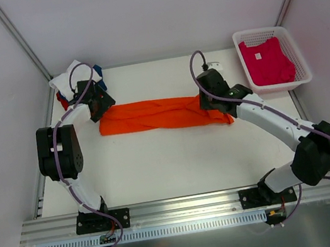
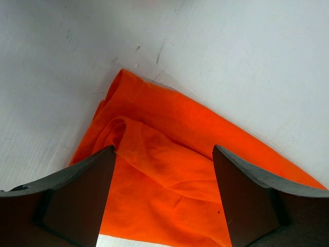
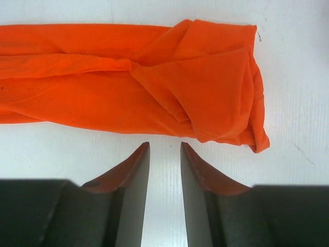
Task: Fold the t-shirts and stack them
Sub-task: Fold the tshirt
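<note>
A bright orange t-shirt (image 1: 157, 113) lies across the middle of the table, folded lengthwise into a long band. Over its left end my left gripper (image 1: 99, 106) stands open. In the left wrist view the wide-apart fingers (image 2: 163, 149) straddle the rumpled orange cloth (image 2: 169, 170) without pinching it. My right gripper (image 1: 209, 100) is at the band's right end. In the right wrist view its jaws (image 3: 164, 144) are a little apart with only bare table between them, just short of the cloth's edge (image 3: 128, 87). A magenta-pink t-shirt (image 1: 266, 61) lies in the basket.
The white mesh basket (image 1: 257, 31) sits at the back right corner. Folded white (image 1: 65, 82), navy (image 1: 101, 82) and red (image 1: 61, 102) shirts are piled at the back left, just behind the left gripper. Grey walls close in the table's sides.
</note>
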Controlling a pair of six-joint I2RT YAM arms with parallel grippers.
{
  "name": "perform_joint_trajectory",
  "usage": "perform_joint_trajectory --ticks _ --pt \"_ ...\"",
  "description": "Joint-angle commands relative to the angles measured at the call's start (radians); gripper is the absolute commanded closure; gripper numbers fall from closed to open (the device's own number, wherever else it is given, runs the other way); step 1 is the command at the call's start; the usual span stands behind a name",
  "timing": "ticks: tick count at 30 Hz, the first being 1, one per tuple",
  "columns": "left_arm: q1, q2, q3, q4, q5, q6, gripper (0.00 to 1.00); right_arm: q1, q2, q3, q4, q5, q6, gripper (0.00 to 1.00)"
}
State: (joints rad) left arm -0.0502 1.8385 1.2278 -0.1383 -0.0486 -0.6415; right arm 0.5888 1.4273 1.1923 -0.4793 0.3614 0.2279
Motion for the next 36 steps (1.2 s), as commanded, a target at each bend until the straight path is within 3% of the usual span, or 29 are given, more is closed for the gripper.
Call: perform_joint_trajectory --ticks 1,18,36 --pt "0.009 -0.012 0.016 0.008 0.046 0.029 0.23 0.011 -0.007 0.064 -0.015 0.040 -0.041 0.66" --pt "-0.053 -0.007 0.013 -0.003 0.096 0.095 0.24 -0.102 0.415 0.270 0.041 -0.122 -0.095 0.68" --pt "-0.062 0.044 -0.033 -0.027 0.090 0.112 0.24 -0.113 0.453 0.018 0.176 -0.334 0.111 0.62"
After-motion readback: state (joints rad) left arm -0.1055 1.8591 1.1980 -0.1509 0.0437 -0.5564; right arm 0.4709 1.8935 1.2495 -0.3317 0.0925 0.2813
